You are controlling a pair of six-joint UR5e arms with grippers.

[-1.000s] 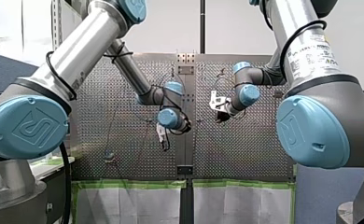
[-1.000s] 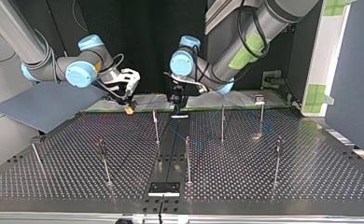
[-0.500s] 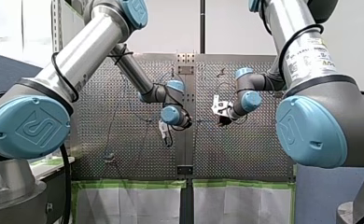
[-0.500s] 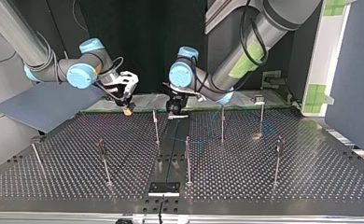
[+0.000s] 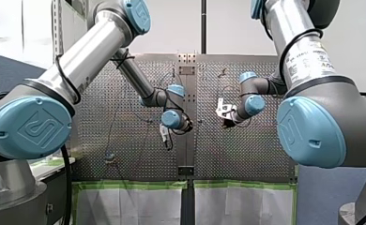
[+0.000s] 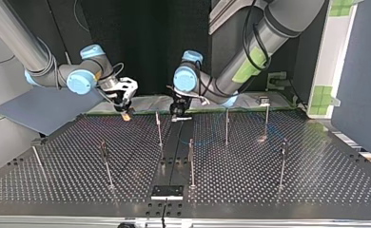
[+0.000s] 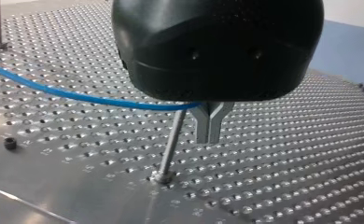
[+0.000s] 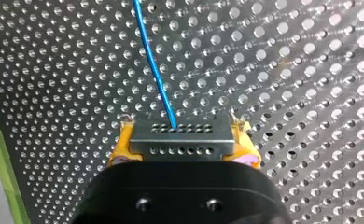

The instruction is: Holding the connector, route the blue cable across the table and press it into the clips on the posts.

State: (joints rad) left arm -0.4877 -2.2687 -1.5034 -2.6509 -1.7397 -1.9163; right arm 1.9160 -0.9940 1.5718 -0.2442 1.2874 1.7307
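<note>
In the right wrist view my right gripper [image 8: 182, 151] is shut on a grey metal connector [image 8: 180, 140], clamped between its yellow pads [image 8: 122, 147]. The blue cable [image 8: 154, 70] leaves the connector and runs away over the perforated table. My left gripper [image 7: 208, 135] hangs with its metal fingers shut together beside a thin post [image 7: 171, 144]. The blue cable [image 7: 77, 95] reaches the root of those fingers; I cannot see whether it is pinched. In the top view my right gripper [image 6: 125, 114] is at the far left of centre and my left gripper [image 6: 179, 114] at the centre.
Several thin posts stand on the table [image 6: 293, 190], among them ones at the middle [image 6: 191, 161], the right [image 6: 282, 161] and the left [image 6: 106, 164]. A small plate [image 6: 167, 191] lies at the near edge. A blue-grey sheet [image 6: 45, 107] lies at the top view's left.
My right gripper has carried the connector a little toward the top view's left. My left gripper has shifted only slightly and stays shut.
</note>
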